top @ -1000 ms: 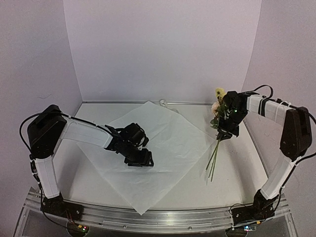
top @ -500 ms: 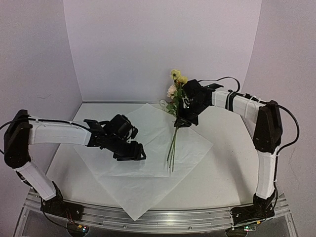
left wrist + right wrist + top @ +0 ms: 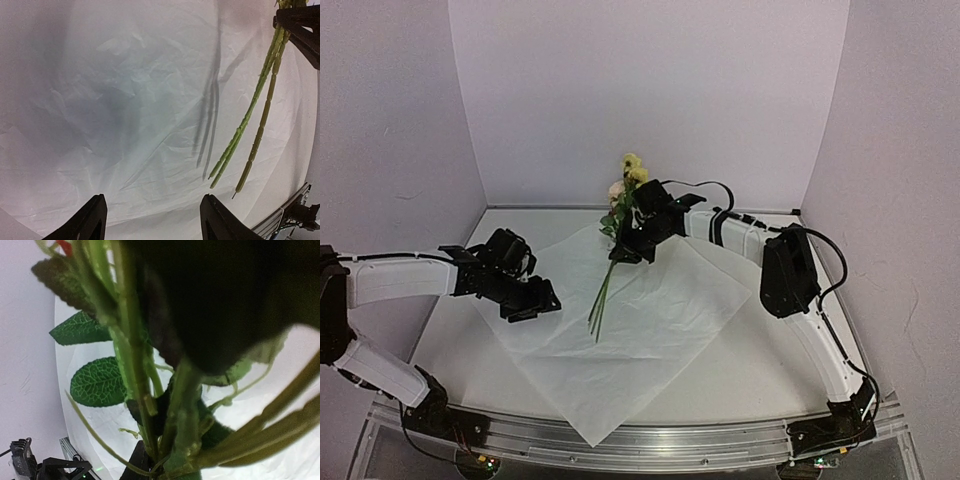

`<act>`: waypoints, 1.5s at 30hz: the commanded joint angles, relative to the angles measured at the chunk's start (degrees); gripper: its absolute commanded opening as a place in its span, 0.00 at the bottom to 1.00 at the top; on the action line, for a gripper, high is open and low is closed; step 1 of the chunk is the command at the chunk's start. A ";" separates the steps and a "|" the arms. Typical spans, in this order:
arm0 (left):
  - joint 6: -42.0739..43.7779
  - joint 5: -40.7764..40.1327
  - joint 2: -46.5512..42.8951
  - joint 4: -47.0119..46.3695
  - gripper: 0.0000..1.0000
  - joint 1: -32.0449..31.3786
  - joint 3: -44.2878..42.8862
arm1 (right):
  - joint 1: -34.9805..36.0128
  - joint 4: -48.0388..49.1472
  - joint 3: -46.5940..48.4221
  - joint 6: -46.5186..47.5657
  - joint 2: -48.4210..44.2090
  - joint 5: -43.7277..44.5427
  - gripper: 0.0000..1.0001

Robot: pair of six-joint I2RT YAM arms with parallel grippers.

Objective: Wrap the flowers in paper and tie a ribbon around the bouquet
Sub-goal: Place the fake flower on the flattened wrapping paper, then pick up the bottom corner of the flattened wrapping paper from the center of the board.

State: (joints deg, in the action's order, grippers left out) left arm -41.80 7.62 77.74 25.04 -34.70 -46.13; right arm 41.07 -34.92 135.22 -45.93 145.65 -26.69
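Note:
The flowers [image 3: 633, 172], pale yellow blossoms on long green stems [image 3: 603, 298], hang upright in my right gripper [image 3: 632, 246], which is shut on them just below the leaves. The stem tips hover over the white crinkly paper [image 3: 660, 320] spread flat on the table. The bunch is bare, with no paper touching it. In the right wrist view the stems [image 3: 177, 415] and leaves fill the picture. My left gripper [image 3: 530, 308] stands open and empty low over the paper's left part. The left wrist view shows the paper [image 3: 125, 125] and the stems [image 3: 250, 120] to its right. The ribbon is hidden.
The white table [image 3: 790, 370] is closed in by pale walls at the back and on both sides, with a metal rail [image 3: 700, 440] along the near edge. The right arm [image 3: 785, 270] reaches far across the back of the table.
My right arm has swung the flowers leftward from the table's right side to above the paper's far middle. My left gripper has drawn back to the left along the paper and opened a little.

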 commanded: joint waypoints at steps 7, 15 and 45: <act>2.88 3.95 6.38 -4.11 0.65 4.34 1.77 | 0.50 -1.86 3.71 0.14 2.67 -4.66 0.00; 4.36 5.54 11.77 -4.91 0.65 6.16 0.72 | 0.50 -8.28 3.22 2.77 1.83 -3.87 0.00; 3.61 10.56 11.66 -5.59 0.59 0.49 -5.85 | 6.41 -15.67 -31.78 19.47 -29.94 5.62 0.72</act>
State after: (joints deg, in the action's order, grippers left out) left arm -36.39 17.06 89.95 20.94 -30.67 -49.80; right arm 42.88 -51.50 112.63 -35.52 126.67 -24.37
